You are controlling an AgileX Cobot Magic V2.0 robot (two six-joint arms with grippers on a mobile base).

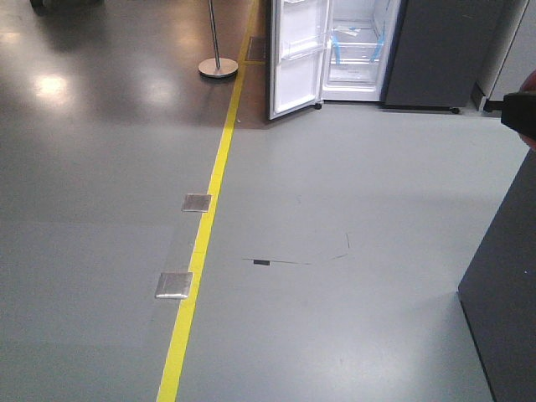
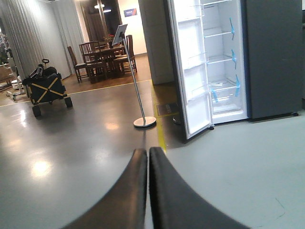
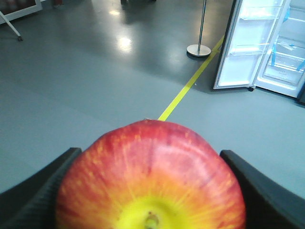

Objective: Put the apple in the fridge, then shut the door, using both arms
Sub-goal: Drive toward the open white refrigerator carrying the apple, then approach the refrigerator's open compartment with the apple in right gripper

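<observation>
The red and yellow apple (image 3: pixel 150 181) fills the bottom of the right wrist view, and my right gripper (image 3: pixel 150 155) is shut on it, one black finger on each side. In the front view that gripper (image 1: pixel 517 113) shows only at the right edge. Far ahead stands the fridge (image 1: pixel 356 46), its white inside and blue tape strips showing. The door (image 1: pixel 297 54) is swung wide open to the left, with its white inner side facing out. The left wrist view shows my left gripper (image 2: pixel 148 160) shut on nothing, pointing toward the fridge (image 2: pixel 224 62) and the door (image 2: pixel 190 71).
A yellow floor line (image 1: pixel 209 209) runs toward the door's foot. Two metal floor plates (image 1: pixel 174 285) lie beside it. A pole on a round base (image 1: pixel 218 67) stands left of the door. A dark cabinet (image 1: pixel 502 293) stands close on my right. A cart (image 2: pixel 45 88) is far left.
</observation>
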